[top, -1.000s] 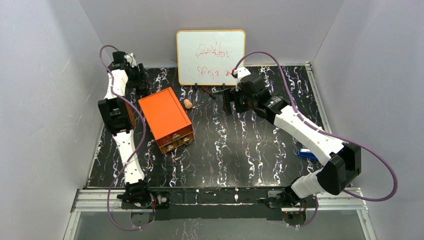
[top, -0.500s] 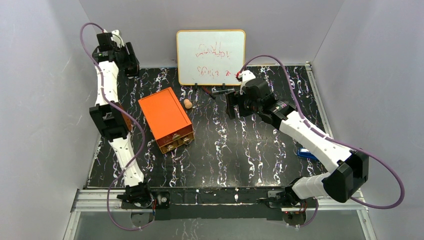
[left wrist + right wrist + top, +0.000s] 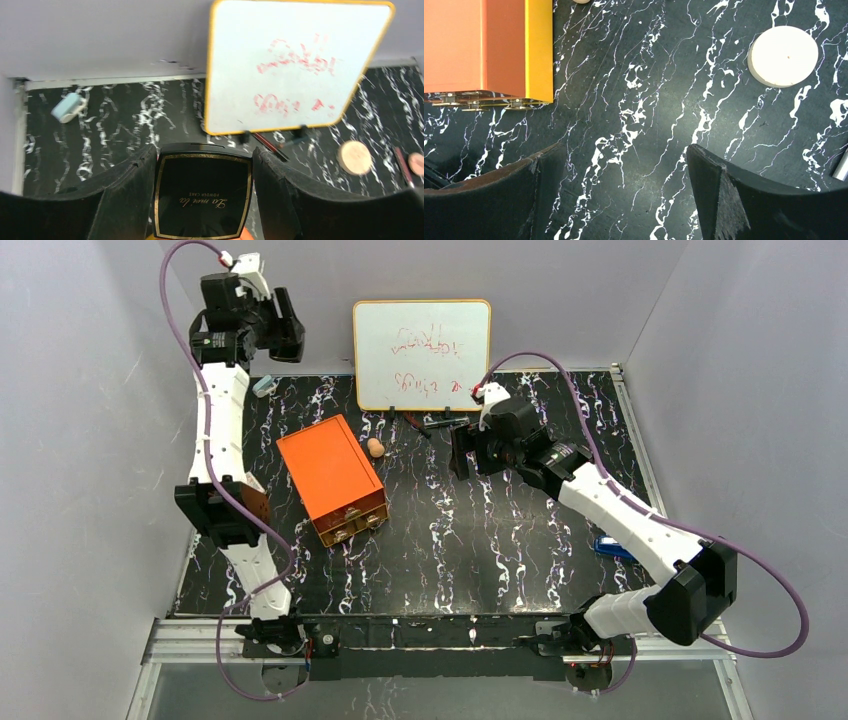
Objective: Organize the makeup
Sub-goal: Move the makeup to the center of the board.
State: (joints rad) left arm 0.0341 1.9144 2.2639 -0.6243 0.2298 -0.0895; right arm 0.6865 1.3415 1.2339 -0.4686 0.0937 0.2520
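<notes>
Makeup mostly unsorted: left gripper pinches black compact; right gripper, spread, holds nothing; pale disc ahead-right of it, sponge loose.

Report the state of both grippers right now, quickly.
Left gripper: closed on the black powder compact.
Right gripper: open, holding nothing.
</notes>
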